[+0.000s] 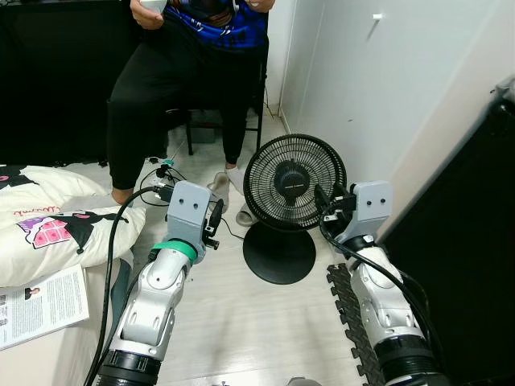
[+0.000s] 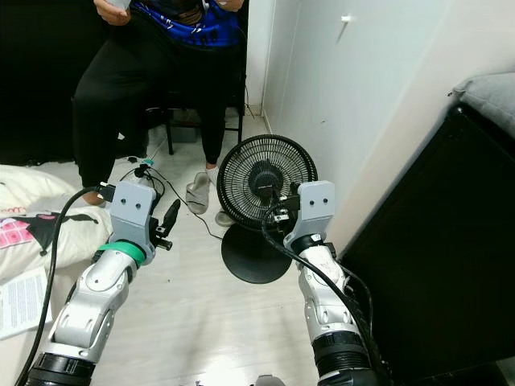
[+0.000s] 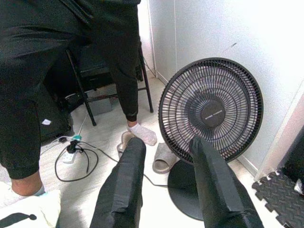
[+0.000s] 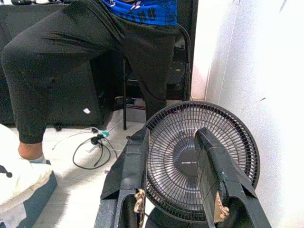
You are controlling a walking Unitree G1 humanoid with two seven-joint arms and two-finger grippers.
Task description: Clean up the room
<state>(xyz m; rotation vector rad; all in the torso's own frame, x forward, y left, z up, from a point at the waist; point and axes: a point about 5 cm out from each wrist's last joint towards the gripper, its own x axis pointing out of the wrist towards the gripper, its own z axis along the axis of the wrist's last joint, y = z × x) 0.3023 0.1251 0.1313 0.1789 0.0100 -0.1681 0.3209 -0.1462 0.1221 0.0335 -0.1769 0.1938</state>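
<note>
A black floor fan [image 1: 294,183] stands on its round base [image 1: 279,256] near the white wall. My left gripper [image 1: 216,217] hovers to the left of the fan, open and holding nothing. In the left wrist view its fingers [image 3: 124,180] point toward the fan [image 3: 211,111] and a pair of beige slippers [image 3: 164,159]. My right gripper [image 1: 324,199] sits close beside the fan's right edge, also open and holding nothing. Seen in the right wrist view, the fan grille [image 4: 175,161] lies just beyond its fingertips [image 4: 209,142].
A person [image 1: 173,72] in black trousers sits on a chair behind the fan. A power strip with cables [image 1: 161,173] lies on the floor. A pillow [image 1: 56,221] and a magazine [image 1: 40,305] are at left. At right are a black foam mat [image 1: 350,314] and dark furniture [image 1: 467,265].
</note>
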